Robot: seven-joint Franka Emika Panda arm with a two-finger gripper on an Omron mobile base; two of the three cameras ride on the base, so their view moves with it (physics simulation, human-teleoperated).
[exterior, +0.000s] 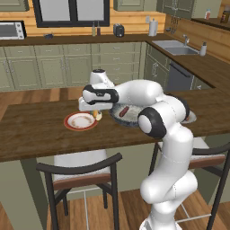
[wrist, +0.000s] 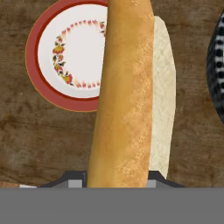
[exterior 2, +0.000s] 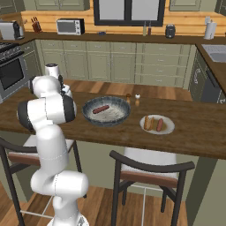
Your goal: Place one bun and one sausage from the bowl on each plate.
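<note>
My gripper (exterior: pixel 95 113) is shut on a long golden bun (wrist: pixel 124 96) that hangs just above the wooden counter. The bun's tip (exterior: pixel 97 116) sits at the right edge of the red-rimmed plate (exterior: pixel 74 126), between it and the bowl (exterior: pixel 117 117). In the hand view the bun covers the right side of this plate (wrist: pixel 33 61), whose white centre is bare. The dark bowl (exterior 2: pixel 90 115) holds one sausage (exterior 2: pixel 100 109). To its right a second plate (exterior 2: pixel 169 129) carries a bun (exterior 2: pixel 149 122) and a sausage (exterior 2: pixel 159 124).
Two small shakers (exterior 2: pixel 133 99) stand behind the bowl. Dark-framed stools (exterior: pixel 78 173) (exterior 2: pixel 150 170) sit under the counter's front edge. My own arm (exterior: pixel 157 112) arches over the bowl and hides part of the far plate in the left base view.
</note>
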